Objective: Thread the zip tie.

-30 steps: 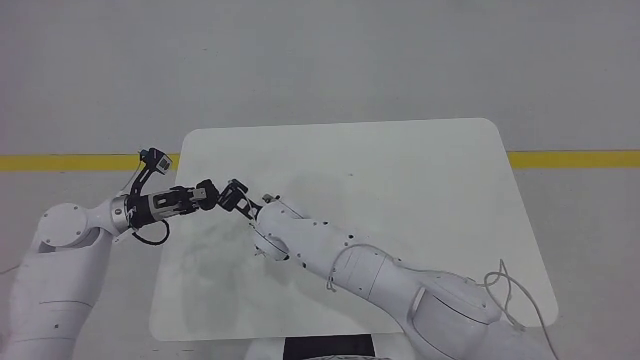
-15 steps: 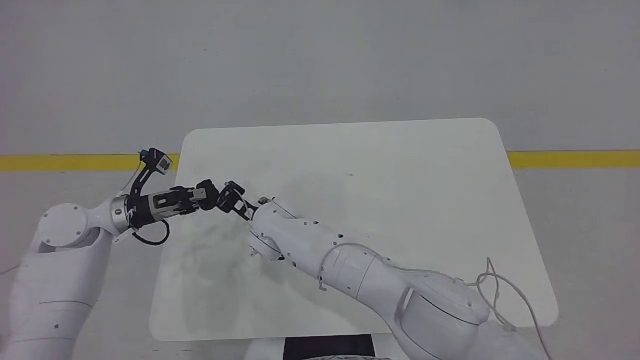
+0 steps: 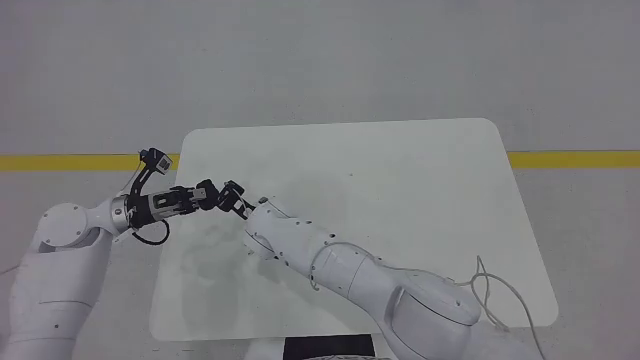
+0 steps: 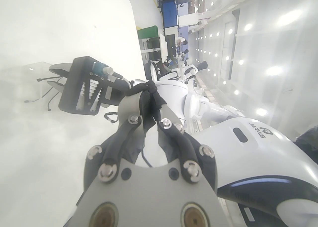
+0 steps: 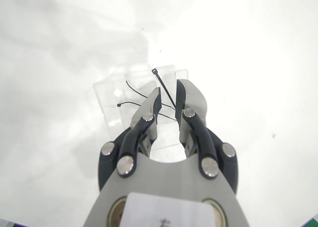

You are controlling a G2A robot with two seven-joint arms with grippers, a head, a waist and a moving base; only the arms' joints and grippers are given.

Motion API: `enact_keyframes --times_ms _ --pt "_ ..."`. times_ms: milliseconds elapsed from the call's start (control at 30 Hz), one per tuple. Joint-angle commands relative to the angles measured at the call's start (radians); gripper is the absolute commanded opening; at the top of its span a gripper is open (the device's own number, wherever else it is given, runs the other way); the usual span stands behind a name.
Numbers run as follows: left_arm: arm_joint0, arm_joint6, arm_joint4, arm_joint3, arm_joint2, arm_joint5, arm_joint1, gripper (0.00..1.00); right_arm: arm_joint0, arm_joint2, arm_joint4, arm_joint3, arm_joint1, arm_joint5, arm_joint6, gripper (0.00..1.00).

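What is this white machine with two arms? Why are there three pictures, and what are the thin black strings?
It is a robot with two arms, each ending in a hand. One picture looks down from above at the white table; the other two come from little cameras on the wrists. The right hand is open, pointing at a clear plastic box on the table. The black strings are zip ties: one zip tie slants between that hand's fingers, and more zip ties lie in the box. The left hand sits close by, facing it.
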Motion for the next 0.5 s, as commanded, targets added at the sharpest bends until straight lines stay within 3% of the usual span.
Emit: enact_keyframes --times_ms 0,67,300,467 --pt "0.0 0.0 0.0 0.0 0.0 0.0 0.0 0.0 0.001 0.002 -0.003 0.011 -0.006 0.002 0.002 0.09" --pt "0.0 0.0 0.0 0.0 0.0 0.0 0.0 0.0 0.002 0.006 -0.002 0.025 -0.014 0.007 0.003 0.0" --pt "0.0 0.0 0.0 0.0 0.0 0.0 0.0 0.0 0.006 0.042 0.02 0.03 -0.019 0.013 0.002 0.0" --pt "0.0 0.0 0.0 0.0 0.0 0.0 0.0 0.0 -0.002 0.112 0.071 0.003 0.004 -0.027 0.002 0.0"
